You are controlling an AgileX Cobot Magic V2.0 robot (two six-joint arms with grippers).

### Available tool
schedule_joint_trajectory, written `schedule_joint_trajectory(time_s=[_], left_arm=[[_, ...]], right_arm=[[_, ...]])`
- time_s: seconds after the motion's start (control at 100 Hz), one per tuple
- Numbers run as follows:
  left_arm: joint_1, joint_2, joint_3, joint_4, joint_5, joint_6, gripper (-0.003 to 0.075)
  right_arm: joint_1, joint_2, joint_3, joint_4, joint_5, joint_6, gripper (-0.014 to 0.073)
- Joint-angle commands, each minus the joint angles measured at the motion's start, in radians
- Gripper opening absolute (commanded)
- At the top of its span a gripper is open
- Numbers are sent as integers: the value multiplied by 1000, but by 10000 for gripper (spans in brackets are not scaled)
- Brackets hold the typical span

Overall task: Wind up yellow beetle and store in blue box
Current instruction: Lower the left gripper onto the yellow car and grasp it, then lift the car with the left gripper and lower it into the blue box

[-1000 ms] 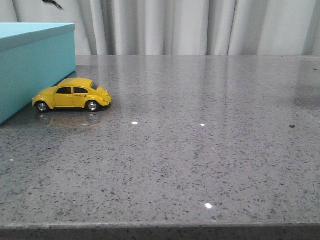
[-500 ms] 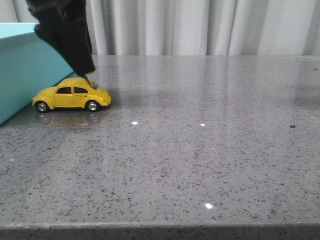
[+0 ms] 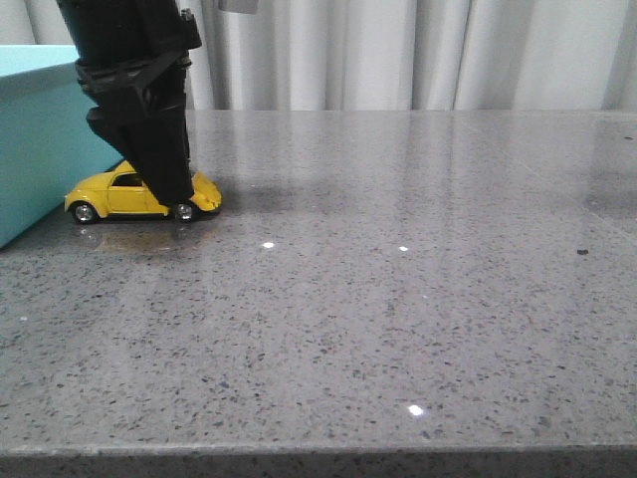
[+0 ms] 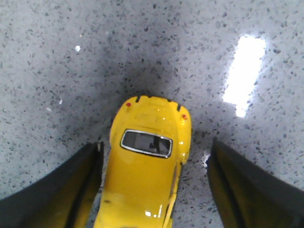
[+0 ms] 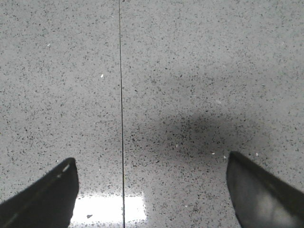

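The left gripper (image 3: 179, 194) reaches down over the right half of the yellow beetle (image 3: 109, 194), which sits on the grey table (image 3: 398, 299) just beside the blue box (image 3: 40, 139).

My front camera is sitting low, looking forward across the speckled grey stone table (image 3: 398, 299) toward pale curtains (image 3: 398, 55). My left wrist camera is looking straight down, close over the small glossy yellow toy car (image 4: 145, 166), which the front view is also catching from the side (image 3: 109, 194). My right wrist camera is pointing down at bare tabletop (image 5: 190, 71).
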Motion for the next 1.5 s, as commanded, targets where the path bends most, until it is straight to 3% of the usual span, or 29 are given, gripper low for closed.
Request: schedule_joint_trajectory(time_s=[0.0,0.31,0.45,0.69,0.98,1.15,1.29,1.49], left_arm=[[-7,-42,-33,-9,-13,-1,382],[-7,-42,-33,-3,-12,-1,143],[-7,-42,-33,-1,-12,-1,97],[-7,-44,-143,-3,42,-35,92],[-5,-44,-481,23,114,-285,90],[-3,-44,-648,222,140,-577,83],[36,-44,-689,328,173,-744,83],[169,-44,-683,329,173,-868,83]], right_arm=[[-4,-33,-25,-8,-47,-10,624],[-4,-33,-25,-8,-47,-10,624],[-4,-33,-25,-8,-47,-10,624],[-4,-33,-25,-8,-49,-10,624],[-4,-33,-25,-7,-60,-10,624],[-4,-33,-25,-7,-59,-10,624],[-4,-33,-25,-7,-64,-10,624],[-4,-33,-25,-7,-64,-10,624]])
